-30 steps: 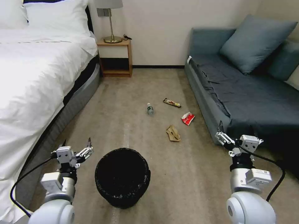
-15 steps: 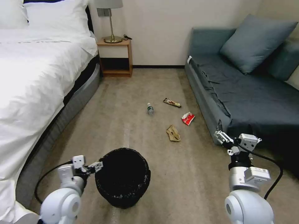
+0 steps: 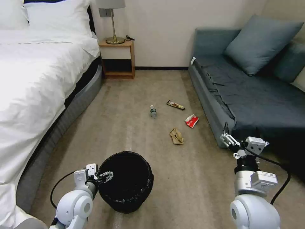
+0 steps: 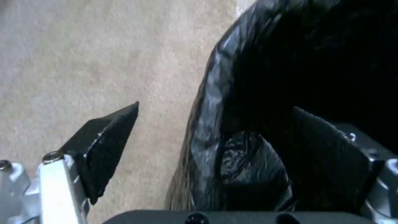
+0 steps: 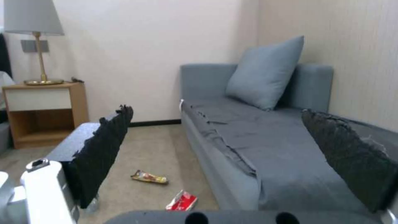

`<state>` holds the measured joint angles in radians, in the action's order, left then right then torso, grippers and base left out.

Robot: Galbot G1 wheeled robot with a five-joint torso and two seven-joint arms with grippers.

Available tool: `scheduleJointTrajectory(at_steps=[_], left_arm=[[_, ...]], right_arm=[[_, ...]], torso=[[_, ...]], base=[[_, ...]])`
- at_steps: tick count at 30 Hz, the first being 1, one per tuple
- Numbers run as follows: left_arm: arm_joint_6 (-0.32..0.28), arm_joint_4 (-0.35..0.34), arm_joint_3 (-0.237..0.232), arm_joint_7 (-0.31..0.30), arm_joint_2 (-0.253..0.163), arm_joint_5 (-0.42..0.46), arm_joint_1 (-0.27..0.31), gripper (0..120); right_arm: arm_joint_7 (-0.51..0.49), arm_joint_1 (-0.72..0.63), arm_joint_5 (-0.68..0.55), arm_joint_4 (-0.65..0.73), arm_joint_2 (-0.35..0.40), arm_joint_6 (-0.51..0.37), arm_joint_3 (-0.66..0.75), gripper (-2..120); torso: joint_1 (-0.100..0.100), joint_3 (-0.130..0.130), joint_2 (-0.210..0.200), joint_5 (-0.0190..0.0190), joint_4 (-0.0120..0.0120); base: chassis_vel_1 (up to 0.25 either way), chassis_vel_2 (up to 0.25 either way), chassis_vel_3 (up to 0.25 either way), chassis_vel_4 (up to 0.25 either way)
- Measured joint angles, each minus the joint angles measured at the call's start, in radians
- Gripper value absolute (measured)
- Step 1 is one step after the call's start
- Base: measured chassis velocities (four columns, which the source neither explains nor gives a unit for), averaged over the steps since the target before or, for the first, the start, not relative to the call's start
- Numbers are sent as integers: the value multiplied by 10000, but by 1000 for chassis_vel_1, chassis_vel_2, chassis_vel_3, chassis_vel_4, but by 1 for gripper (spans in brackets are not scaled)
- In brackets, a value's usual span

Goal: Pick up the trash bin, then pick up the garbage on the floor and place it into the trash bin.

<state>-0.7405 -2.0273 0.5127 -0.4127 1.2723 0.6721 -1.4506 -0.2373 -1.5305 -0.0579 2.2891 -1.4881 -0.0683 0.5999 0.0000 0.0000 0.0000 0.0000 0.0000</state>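
Note:
The trash bin (image 3: 125, 181), lined with a black bag, stands on the carpet just in front of me. My left gripper (image 3: 105, 175) is open at its left rim. In the left wrist view the left gripper (image 4: 215, 107) straddles the bagged rim (image 4: 211, 93), one finger outside over carpet, the other inside. Farther ahead lies the garbage: a tan paper wad (image 3: 176, 136), a small clear bottle (image 3: 153, 111), a red-and-white packet (image 3: 192, 121) and a dark wrapper (image 3: 175, 105). My right gripper (image 3: 227, 136) hangs open and empty by the sofa's front corner.
A white bed (image 3: 31, 79) runs along the left and a grey-blue sofa (image 3: 254, 95) along the right. A wooden nightstand (image 3: 117, 58) with a lamp stands at the far wall. Open carpet (image 3: 133, 95) lies between bed and sofa.
My left arm has swung right and down from beside the bin to its rim, the fingers now astride the edge. The right arm has barely moved.

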Motion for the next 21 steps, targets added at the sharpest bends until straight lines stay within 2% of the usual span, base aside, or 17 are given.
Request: scheduleJointTrajectory(at_steps=[3,5,10,13,15,19,20,21], left_arm=[[1,8,10,-13,24,68,-27,95],[10,14,23,-27,40,100,-58,85],[30,42,27,-27,60,125,-76,73],[89,113,26,-27,107,141,-78,56],[93,131,23,-30,112,164,-78,52],[102,212,17,-70,137,334,-71,34],[102,212,17,-70,137,334,-71,34],[104,230,17,-80,144,376,-70,30]], right_arm=[[-6,8,7,-1,-14,12,-18,100],[-11,17,17,-9,-28,29,-29,100],[-16,8,27,-22,-40,52,-42,100],[-37,3,35,-62,-36,83,-42,100],[-42,5,36,-68,-32,89,-38,100],[-64,36,32,-101,-3,127,-18,100],[-64,36,32,-101,-3,127,-18,100],[-71,47,29,-111,3,129,-14,100]], torso=[[0,0,1,0,0],[0,0,1,1,0],[0,-1,1,2,0],[0,-1,1,5,1],[0,-1,1,6,1],[0,-2,2,9,2],[0,-2,2,9,2],[0,-2,2,8,3]], base=[[0,0,0,0],[0,0,0,0],[0,0,0,0],[0,0,0,0],[0,0,0,0],[0,0,0,0],[0,0,0,0],[0,0,0,0]])
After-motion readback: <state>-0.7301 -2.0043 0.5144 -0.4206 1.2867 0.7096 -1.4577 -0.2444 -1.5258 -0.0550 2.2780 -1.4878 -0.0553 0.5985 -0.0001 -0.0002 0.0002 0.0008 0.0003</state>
